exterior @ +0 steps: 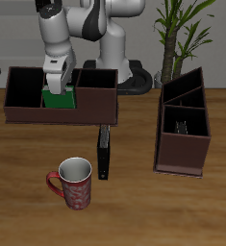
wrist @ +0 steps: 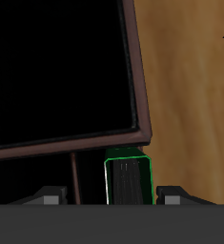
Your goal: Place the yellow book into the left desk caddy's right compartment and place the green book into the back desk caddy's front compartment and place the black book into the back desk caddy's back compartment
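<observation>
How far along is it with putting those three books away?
Possibly done: no yellow book lies on the table, and a pale shape in the left desk caddy may be it, though it is too small to tell. Released: the gripper is open around the green book, upright in the back desk caddy. Left: the black book lies on the table.

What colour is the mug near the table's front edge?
The round ceramic mug is red with pale speckles, white inside; exterior view.

green book (exterior: pixel 58 99), dark brown back desk caddy (exterior: pixel 28 112), black book (exterior: pixel 104 154), red patterned mug (exterior: pixel 73 185)
</observation>
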Controlling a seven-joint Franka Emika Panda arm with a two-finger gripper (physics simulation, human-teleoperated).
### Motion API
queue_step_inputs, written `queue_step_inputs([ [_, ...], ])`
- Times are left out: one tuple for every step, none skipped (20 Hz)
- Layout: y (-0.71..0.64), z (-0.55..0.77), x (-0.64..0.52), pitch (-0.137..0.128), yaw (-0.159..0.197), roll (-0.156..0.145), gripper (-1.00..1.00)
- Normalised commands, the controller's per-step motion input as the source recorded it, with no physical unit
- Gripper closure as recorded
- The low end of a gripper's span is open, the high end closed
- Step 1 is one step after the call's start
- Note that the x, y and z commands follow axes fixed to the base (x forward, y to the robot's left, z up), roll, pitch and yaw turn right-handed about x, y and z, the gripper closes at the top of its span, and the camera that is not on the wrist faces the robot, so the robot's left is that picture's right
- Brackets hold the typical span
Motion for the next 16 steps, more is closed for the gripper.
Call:
queue_step_inputs([
  [-0.01, 0.05, 0.06, -0.003, -0.033, -0.002, -1.00],
  [0.00, 0.00, 0.00, 0.000, 0.000, 0.000, -1.00],
  [-0.05, 0.18, 0.07, -0.053, -0.059, -0.011, -1.00],
  [-0.03, 0.06, 0.05, -0.002, -0.001, -0.012, -1.00],
  [-0.07, 0.19, 0.05, -0.003, -0.070, -0.009, -1.00],
  [-0.12, 0.56, 0.03, -0.113, -0.128, -0.040, -1.00],
  [-0.14, 0.34, 0.08, -0.035, -0.162, -0.023, -1.00],
  [-0.16, 0.51, 0.04, -0.091, -0.162, -0.052, -1.00],
  [-0.22, 0.46, 0.03, -0.065, -0.282, -0.050, -1.00],
  [-0.22, 0.45, 0.07, 0.008, -0.314, -0.022, -1.00],
  [-0.34, 0.52, 0.07, -0.096, -0.306, -0.089, -1.00],
  [-0.22, 0.32, 0.03, -0.079, -0.158, -0.064, -1.00],
  [-0.33, 0.44, 0.05, -0.078, -0.305, -0.090, -1.00],
  [-0.24, 0.34, 0.04, -0.016, -0.322, -0.042, -1.00],
  [-0.24, 0.53, 0.02, -0.126, -0.441, -0.102, -1.00],
  [-0.07, 0.26, -0.01, -0.057, -0.242, -0.042, -1.00],
])
